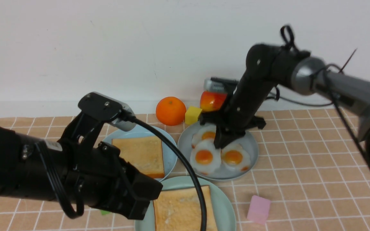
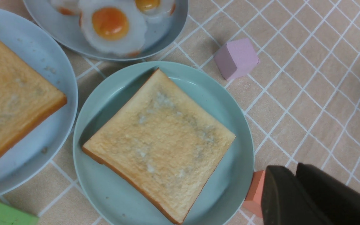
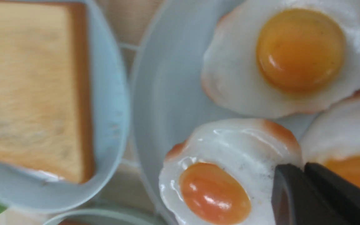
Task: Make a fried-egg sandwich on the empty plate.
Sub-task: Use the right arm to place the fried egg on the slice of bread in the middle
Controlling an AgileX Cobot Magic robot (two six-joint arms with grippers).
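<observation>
One toast slice (image 1: 175, 211) lies on the mint-green plate (image 1: 228, 205) in the front view, right beside my left gripper (image 1: 153, 192) and well short of my right gripper (image 1: 220, 143). The right gripper's tips are down on the grey-blue plate (image 1: 253, 150), between the fried egg (image 1: 204, 157) and the other eggs (image 1: 233, 157).

From the left wrist, that tool's jaws stand together with nothing between them, hanging just off the plate's rim.

From the right wrist, the jaws stand almost together on the rim of the egg's white. I judge they pinch it, though the contact is hidden. So I'm at the egg pickup.

Next I'd want a slow, straight lift so the egg peels away from its neighbours. Then comes a carry toward the left tool to lay it flat on the toast. The second slice (image 1: 143, 154), ahead of that tool on the sky-blue plate (image 1: 169, 145), goes on last.
</observation>
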